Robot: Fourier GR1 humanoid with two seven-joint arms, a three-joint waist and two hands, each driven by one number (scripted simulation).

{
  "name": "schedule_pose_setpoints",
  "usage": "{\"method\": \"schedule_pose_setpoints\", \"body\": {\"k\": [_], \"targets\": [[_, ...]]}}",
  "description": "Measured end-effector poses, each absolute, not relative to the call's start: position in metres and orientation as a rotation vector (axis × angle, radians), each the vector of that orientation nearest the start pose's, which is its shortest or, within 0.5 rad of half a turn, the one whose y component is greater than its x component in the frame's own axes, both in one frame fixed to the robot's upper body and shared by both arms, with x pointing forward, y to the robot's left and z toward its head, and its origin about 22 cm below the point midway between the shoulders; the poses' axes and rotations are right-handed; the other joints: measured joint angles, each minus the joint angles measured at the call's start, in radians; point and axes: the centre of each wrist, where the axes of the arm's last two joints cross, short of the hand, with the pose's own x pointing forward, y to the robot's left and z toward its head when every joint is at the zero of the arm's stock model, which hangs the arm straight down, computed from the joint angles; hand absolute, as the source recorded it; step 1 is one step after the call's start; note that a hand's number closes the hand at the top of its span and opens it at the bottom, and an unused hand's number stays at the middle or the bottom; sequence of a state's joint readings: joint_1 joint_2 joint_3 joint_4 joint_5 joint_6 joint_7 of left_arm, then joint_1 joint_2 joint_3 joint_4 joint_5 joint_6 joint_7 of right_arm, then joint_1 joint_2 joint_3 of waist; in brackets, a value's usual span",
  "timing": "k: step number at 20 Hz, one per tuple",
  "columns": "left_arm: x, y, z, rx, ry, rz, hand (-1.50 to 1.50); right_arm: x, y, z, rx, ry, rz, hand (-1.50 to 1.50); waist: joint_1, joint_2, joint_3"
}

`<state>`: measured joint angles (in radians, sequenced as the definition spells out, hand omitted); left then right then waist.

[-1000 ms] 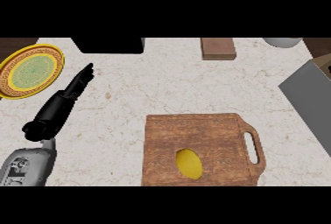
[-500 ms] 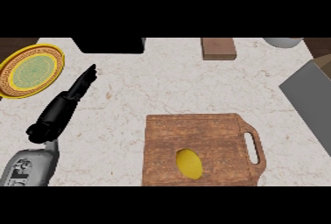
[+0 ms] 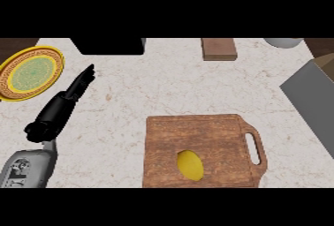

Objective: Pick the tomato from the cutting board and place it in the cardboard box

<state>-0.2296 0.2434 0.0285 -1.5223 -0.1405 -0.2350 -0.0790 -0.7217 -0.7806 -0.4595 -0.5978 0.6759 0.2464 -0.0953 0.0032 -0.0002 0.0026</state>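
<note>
Yellow oval tomato lay on the wooden cutting board, toward its near edge, left of the handle slot. Board sat flat on the counter, handle to the right. Cardboard box was partly visible at right edge, apart from board.

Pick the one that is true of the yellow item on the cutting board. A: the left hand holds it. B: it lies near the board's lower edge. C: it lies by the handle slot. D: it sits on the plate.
B: the yellow item lies on the cutting board near its lower edge, untouched by the left hand.
</note>
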Motion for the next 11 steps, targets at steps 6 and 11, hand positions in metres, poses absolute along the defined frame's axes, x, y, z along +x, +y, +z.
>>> {"method": "schedule_pose_setpoints", "body": {"k": [6,11], "targets": [[0.293,0.272,0.065,0.104,-1.747,-0.525,0.00,0.341,-0.512,0.162,-0.761,-1.477,-0.039,-1.50,-0.009,-0.003,0.001],[0.292,0.265,0.066,0.100,-1.759,-0.527,0.00,0.312,-0.542,0.150,-0.725,-1.539,-0.305,-1.50,-0.001,0.003,0.000]]}}
